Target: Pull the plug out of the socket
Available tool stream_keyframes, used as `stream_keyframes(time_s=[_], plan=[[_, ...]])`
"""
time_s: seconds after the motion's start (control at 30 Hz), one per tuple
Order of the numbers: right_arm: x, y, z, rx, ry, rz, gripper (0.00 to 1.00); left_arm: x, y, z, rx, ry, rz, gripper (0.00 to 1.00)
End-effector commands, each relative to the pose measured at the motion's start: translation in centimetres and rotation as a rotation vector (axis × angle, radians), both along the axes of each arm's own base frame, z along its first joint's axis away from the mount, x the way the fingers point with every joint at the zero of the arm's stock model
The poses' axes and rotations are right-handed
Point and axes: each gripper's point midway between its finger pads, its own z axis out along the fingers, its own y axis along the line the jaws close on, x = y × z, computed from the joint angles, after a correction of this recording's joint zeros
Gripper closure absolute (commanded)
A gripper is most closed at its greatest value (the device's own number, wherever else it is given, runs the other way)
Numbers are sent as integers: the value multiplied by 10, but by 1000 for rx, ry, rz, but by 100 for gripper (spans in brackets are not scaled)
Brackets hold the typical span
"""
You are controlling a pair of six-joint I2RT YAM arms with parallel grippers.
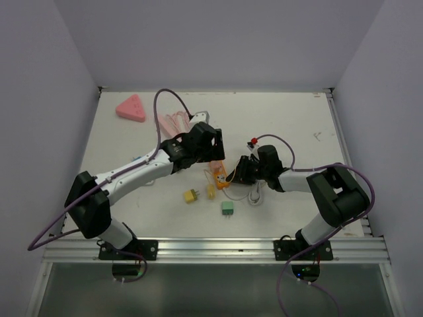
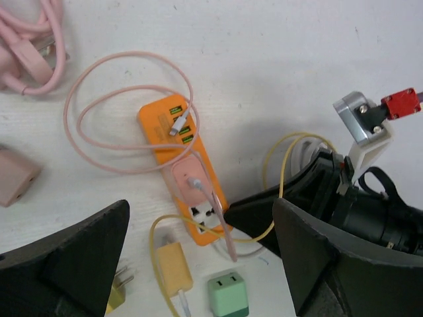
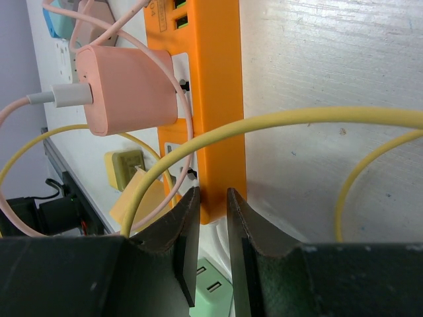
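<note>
Task thing: the pink plug [image 3: 129, 89] sits on the orange power strip [image 2: 173, 142], which lies about midway between the side edges of the worktop [image 1: 297, 132] and a little toward its near edge.
Plug and socket: we see the plug's body close against the socket face, its pink cable [image 2: 99, 99] looping off toward the far edge; whether it has lifted at all we cannot tell.
Left claw: the left gripper [image 2: 200, 211] hangs above the strip with its jaws spread wide and nothing in them.
Right claw: the right gripper [image 3: 213, 205] has its jaws drawn together at the strip's near end; we cannot tell whether it pinches the strip or only presses on it.
Loose items: a yellow plug [image 2: 173, 264] and a green adapter [image 2: 228, 294] lie off the strip, nearer the near edge.
Done: by our reading, the strip is braced and the left claw is lined up.
Left: closing on the pink plug and pulling it free.
</note>
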Motion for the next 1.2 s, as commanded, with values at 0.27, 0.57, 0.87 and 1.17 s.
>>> stream_keyframes(time_s=[0.27,0.57,0.87,1.17], plan=[[-23,-33,-50,-183,110,-48,75,36,-19,-47,87,42,23,17],[-22,-31,-52,-180,116,-43,75,37,-29,-81,107,100,3,34],[-22,-29,-52,-172,117,-42,75,29,-35,-90,84,145,-21,64],[-25,-50,-67,-287,174,-123,75,33,-45,-50,0,121,-51,100]])
